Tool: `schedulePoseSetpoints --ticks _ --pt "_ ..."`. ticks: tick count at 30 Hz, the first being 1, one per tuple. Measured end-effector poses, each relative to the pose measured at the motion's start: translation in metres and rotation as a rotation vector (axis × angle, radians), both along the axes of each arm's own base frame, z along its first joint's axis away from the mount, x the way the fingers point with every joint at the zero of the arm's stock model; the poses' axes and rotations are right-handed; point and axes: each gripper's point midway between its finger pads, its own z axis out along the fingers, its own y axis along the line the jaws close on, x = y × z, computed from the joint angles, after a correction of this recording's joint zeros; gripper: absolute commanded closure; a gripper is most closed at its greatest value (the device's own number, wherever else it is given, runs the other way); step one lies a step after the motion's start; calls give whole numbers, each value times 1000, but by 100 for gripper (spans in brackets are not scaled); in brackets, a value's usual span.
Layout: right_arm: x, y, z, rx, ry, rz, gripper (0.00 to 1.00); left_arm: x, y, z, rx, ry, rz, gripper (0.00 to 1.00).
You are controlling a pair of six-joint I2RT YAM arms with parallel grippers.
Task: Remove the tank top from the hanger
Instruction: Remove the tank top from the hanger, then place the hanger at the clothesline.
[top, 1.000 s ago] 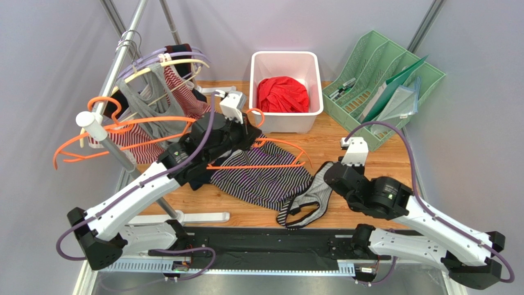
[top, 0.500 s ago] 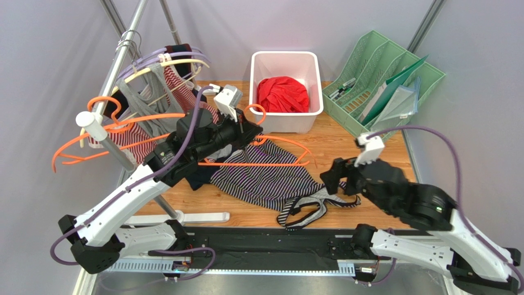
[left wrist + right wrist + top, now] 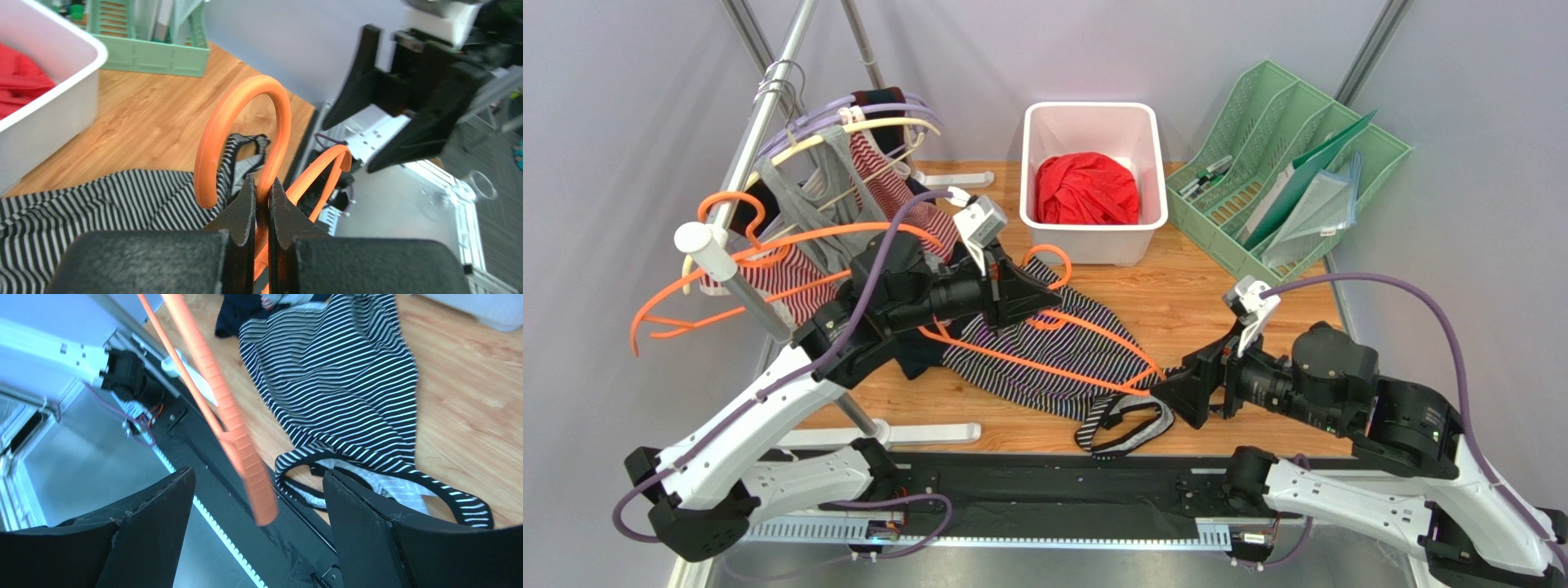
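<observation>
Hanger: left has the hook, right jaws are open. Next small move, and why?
Probably raise the left gripper a little. It is shut on the hanger at its hook, the right gripper is open around the hanger's tip, gripping nothing, and the tank top lies on the table.

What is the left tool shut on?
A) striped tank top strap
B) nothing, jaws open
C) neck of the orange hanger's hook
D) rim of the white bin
C: in the left wrist view, the left tool has its two fingers pinched together on the orange hanger just below the curve of its hook.
</observation>
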Motion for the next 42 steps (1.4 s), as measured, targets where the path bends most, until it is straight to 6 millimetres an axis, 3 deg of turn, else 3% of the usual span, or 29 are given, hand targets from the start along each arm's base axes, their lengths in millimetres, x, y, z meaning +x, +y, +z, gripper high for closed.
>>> schedulePoseSetpoints --ticks 9,10,15,16,20,22,23,24,26,27,30,36,42 --pt "-25 37 -29 35 89 203 60 -41 11 25 -106 -32 -138 100" --pt "-26 41 -31 48 97 217 70 -42 12 25 -111 -29 -144 100" --pt "-36 56 -31 145 109 288 90 -40 10 21 -125 4 -137 100" --pt "-39 57 -29 163 106 300 99 -38 10 19 -127 12 -129 100" --pt "-41 57 -27 192 105 307 100 -37 8 17 -140 31 -128 100" --pt "-41 57 -26 200 104 305 100 -37 7 18 -145 35 -129 90" --pt "-41 56 -25 204 102 302 100 -37 7 18 -146 35 -129 84" --pt "-40 56 -25 204 101 299 100 -37 7 18 -148 35 -129 66" --pt "-39 56 -25 203 98 292 100 -37 7 19 -151 33 -130 54" --pt "-38 55 -25 201 97 287 100 -37 7 19 -153 34 -133 42" --pt "-32 52 -30 175 90 248 100 -39 6 18 -151 32 -139 28" --pt "-10 26 -25 140 33 79 100 -49 14 21 -152 21 -154 26" --pt "11 -4 -6 104 -30 -88 100 -87 33 34 -192 -30 -272 28"
